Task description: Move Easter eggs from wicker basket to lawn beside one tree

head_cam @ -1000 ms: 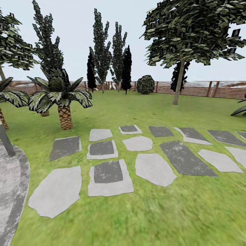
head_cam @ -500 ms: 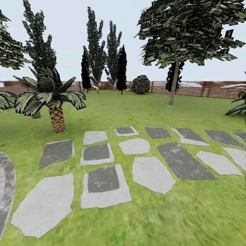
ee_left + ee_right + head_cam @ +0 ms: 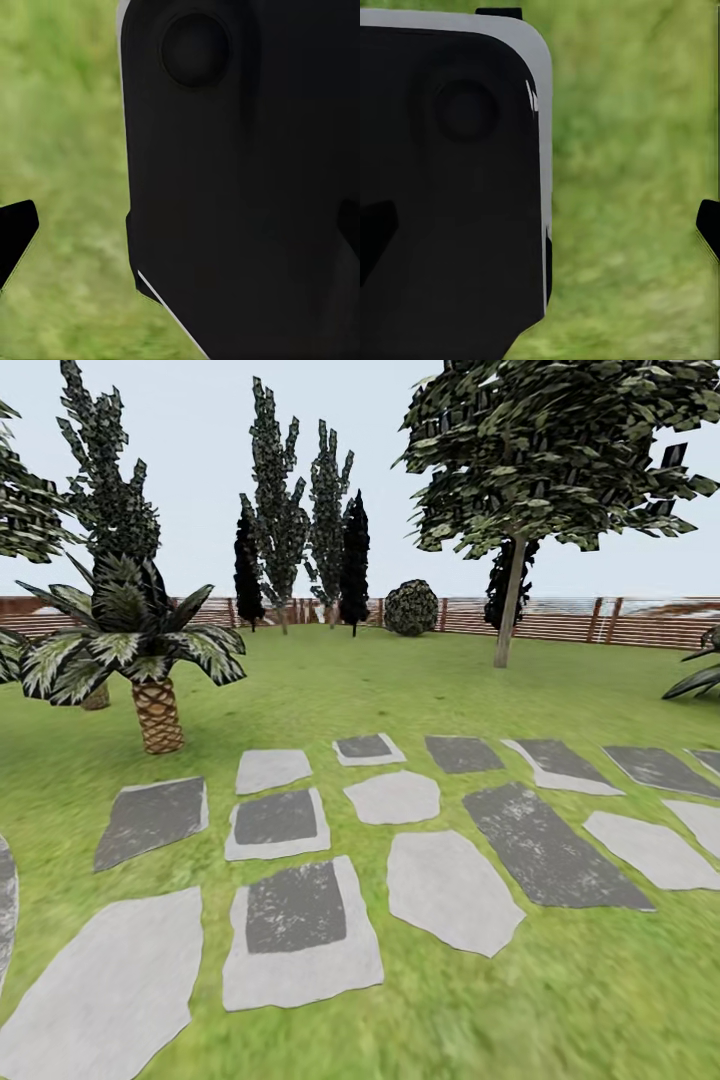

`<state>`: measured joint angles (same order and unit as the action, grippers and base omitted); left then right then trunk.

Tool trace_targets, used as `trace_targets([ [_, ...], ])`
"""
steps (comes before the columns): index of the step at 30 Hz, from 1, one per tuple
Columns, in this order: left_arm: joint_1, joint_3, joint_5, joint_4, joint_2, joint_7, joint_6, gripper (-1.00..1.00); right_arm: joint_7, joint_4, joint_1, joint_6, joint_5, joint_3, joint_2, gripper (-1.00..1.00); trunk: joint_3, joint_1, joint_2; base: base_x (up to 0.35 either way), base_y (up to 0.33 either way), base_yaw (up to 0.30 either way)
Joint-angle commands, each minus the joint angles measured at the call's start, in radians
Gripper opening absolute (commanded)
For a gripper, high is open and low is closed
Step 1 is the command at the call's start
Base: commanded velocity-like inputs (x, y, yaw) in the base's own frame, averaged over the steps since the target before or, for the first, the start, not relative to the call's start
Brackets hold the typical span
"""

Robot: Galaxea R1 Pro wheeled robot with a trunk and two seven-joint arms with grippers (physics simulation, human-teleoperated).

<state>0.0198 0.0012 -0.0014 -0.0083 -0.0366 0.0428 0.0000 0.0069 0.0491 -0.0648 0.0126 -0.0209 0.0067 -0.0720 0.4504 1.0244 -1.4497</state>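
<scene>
Lawn [image 3: 420, 690]: mottled green grass, running from the foreground back to the fence.
Slabs [image 3: 445, 875]: grey stepping stones, light and dark, in rough rows across the middle of the lawn.
Tree [image 3: 510, 610]: straight pale trunk, broad canopy, beyond the slabs toward the right, near the fence.
Palm [image 3: 155, 705]: short, on the left, just beyond the slabs.
Cypresses [image 3: 353, 560]: dark narrow group at the far centre.
Bush [image 3: 411, 608]: round, against the fence.
Fence [image 3: 560, 620]: brown horizontal slats along the back.
Left wrist view: black housing close up, dark finger tip [image 3: 15, 236] at the edge, blurred grass behind; jaws cannot tell.
Right wrist view: black housing with grey edge, dark finger tip [image 3: 709, 225], grass behind; jaws cannot tell.
</scene>
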Motion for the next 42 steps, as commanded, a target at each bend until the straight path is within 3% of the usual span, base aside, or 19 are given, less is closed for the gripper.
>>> trace_targets([
  [1, 0.000, 0.000, 0.000, -0.001, 0.000, 0.003, 0.000, 1.00, 0.001, 0.001, -0.001, 0.001, -0.002, 0.001, 0.000, 1.00, 0.001, 0.001, 0.000, 0.340, 0.000, 0.000],
  [30, 0.000, 0.000, 0.000, -0.001, 0.000, 0.003, 0.000, 1.00, 0.001, 0.001, -0.001, 0.001, -0.002, 0.001, 0.000, 1.00, 0.001, 0.001, 0.000, 0.340, 0.000, 0.000],
  [42, 0.000, 0.000, 0.000, -0.001, 0.000, 0.003, 0.000, 1.00, 0.002, 0.001, -0.001, 0.001, -0.002, 0.001, 0.000, 1.00, 0.001, 0.001, 0.000, 0.340, 0.000, -0.138],
])
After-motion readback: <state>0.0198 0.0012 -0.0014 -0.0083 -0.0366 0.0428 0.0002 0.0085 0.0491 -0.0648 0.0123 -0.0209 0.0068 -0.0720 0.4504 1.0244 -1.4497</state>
